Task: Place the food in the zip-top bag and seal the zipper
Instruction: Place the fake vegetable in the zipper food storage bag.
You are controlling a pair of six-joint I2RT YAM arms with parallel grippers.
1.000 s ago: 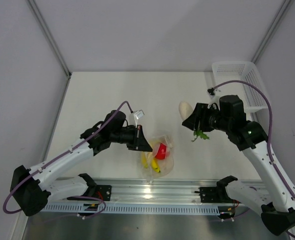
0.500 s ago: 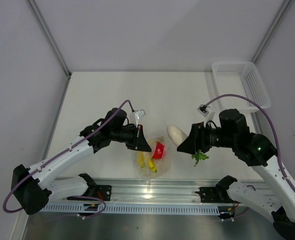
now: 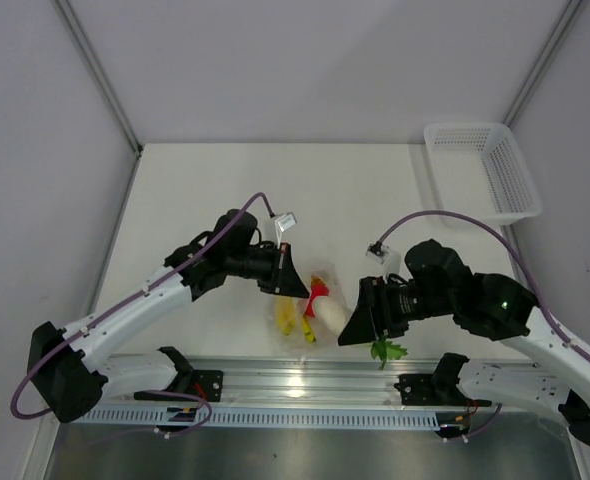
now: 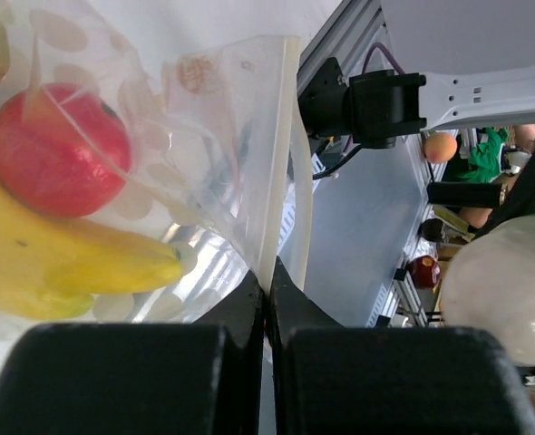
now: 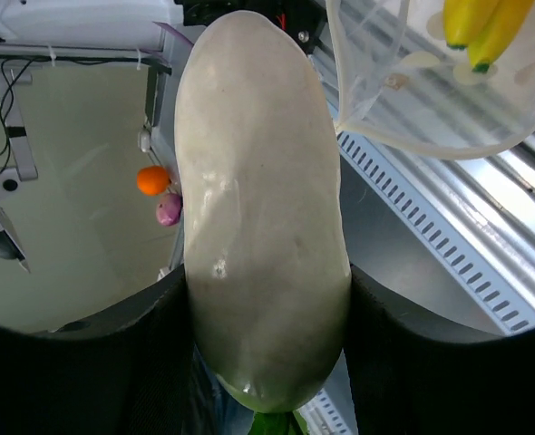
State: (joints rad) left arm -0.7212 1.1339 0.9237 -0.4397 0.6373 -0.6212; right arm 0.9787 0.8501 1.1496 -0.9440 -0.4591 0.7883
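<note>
The left jaws are pinched shut on the upper lip of the zip-top bag (image 4: 204, 154), with the zipper (image 4: 281, 154) rising straight out from between their tips. The banana bunch (image 4: 59, 263) and red fruit (image 4: 54, 149) sit inside the pouch, just off to one side of those tips. The right jaws are clamped across the thick body of the white radish (image 5: 263, 208). Its rounded tip points forward out of them and its green leaves (image 3: 385, 351) hang behind.

The step in hand looks like feeding the radish into the pouch. In the right wrist view the bag's rim curves ahead of the jaws and off to their right, not in line with the tip, so the tip probably needs to swing that way before it pushes in. From above the tip sits right at the mouth beside the red fruit; whether it has crossed the rim I cannot tell.

Only one lip is held, so the free lip is likely to fold inward. A slow push along the radish's own axis should suit best, with release only once the body is well past the zipper.
</note>
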